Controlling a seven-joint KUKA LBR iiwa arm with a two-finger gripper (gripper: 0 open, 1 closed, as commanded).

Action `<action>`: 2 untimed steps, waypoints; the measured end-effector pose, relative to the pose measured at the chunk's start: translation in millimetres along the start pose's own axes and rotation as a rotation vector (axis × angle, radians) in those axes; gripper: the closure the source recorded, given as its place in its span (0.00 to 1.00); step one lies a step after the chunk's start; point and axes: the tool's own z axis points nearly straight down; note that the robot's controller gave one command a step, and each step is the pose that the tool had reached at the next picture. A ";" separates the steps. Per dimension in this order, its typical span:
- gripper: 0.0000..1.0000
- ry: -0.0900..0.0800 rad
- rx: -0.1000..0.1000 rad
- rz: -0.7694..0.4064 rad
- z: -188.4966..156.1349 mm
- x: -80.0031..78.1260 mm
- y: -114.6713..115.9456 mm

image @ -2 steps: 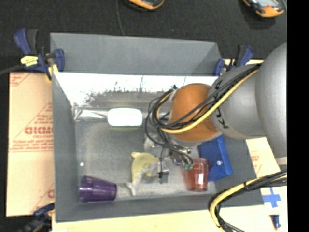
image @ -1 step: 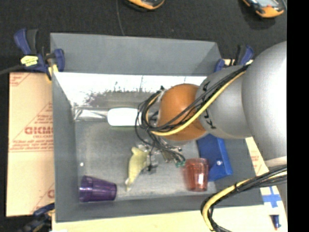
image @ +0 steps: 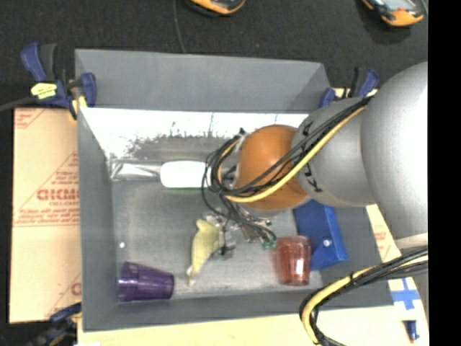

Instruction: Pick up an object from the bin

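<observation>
You'll find the pale yellow floppy toy [image: 202, 249] mid-floor in the bin [image: 94, 215], toward the view's lower edge. The gripper [image: 230, 238] sits low at the toy's upper right end, touching or just beside it. You cannot tell how far it is open or whether it has hold of anything. A red cup [image: 292, 259] is just to its right, against a blue block [image: 317, 222]. A purple cup [image: 144, 282] lies on its side at lower left, and a white oblong [image: 182, 174] lies by the far wall.
</observation>
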 end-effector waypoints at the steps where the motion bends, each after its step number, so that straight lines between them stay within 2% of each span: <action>1: 1.00 0.008 0.000 -0.010 -53.0 -0.2 5.4; 2: 1.00 0.008 -0.001 -0.052 -128.5 -7.0 -3.2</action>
